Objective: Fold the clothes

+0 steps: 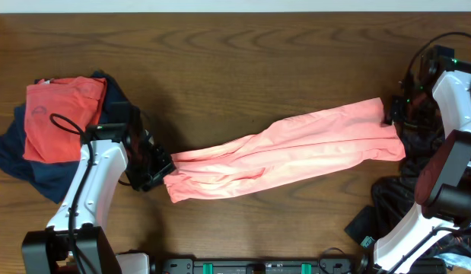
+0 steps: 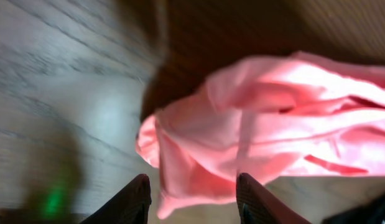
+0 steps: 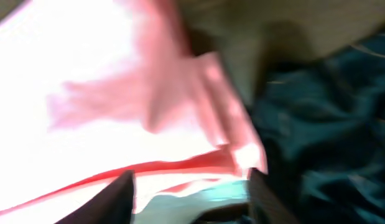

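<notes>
- Clothes (image 1: 288, 148): soft, light, limp; bunched into a long band across mid-counter (image 1: 220, 61), left claw (image 1: 160, 169) at the lower-left end, right claw (image 1: 389, 114) at the upper-right end.
- Left wrist: pink edge sagging into the claw's gap; claw released, spread wide. Best pinched at a hem.
- Right wrist: cloth filling upper left, corner inside a released, spread claw.

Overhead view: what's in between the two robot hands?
The pink T-shirt, bunched into a long band from the left gripper to the right gripper, seen from overhead.
</notes>
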Controlling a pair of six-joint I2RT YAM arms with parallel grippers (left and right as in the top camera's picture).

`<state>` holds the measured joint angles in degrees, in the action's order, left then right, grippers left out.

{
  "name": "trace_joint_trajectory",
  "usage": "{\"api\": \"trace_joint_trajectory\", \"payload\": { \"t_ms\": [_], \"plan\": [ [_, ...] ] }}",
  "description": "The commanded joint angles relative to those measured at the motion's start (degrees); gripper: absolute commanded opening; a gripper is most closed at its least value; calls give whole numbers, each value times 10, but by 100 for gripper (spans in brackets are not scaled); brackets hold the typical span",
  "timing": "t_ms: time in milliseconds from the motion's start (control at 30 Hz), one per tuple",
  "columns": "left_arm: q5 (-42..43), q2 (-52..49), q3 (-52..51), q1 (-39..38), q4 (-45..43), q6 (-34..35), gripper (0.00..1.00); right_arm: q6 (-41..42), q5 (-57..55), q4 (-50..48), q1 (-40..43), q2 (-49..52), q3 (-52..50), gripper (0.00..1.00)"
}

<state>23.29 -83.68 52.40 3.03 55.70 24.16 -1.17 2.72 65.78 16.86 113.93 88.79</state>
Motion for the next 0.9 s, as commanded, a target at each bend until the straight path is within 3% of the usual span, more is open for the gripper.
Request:
{"api": "trace_joint_trajectory", "payload": {
  "t_ms": [0, 333, 600, 767, 867],
  "plan": [
    [33, 5, -3, 4, 6, -16, 47, -61, 57, 7, 5, -7, -1, 66],
    [26, 4, -24, 4, -19, -33, 49, -84, 42, -52, 9, -3, -71, 84],
    [26, 2, -74, 4, -84, -33, 49, -87, 35, -165, 17, -3, -163, 86],
    [12, 2, -110, 4, -141, -26, 48, -87, 31, -195, 17, -3, -178, 82],
    [-18, 2, -122, 4, -165, -24, 49, -87, 50, -200, 16, -3, -178, 64]
  ]
}}
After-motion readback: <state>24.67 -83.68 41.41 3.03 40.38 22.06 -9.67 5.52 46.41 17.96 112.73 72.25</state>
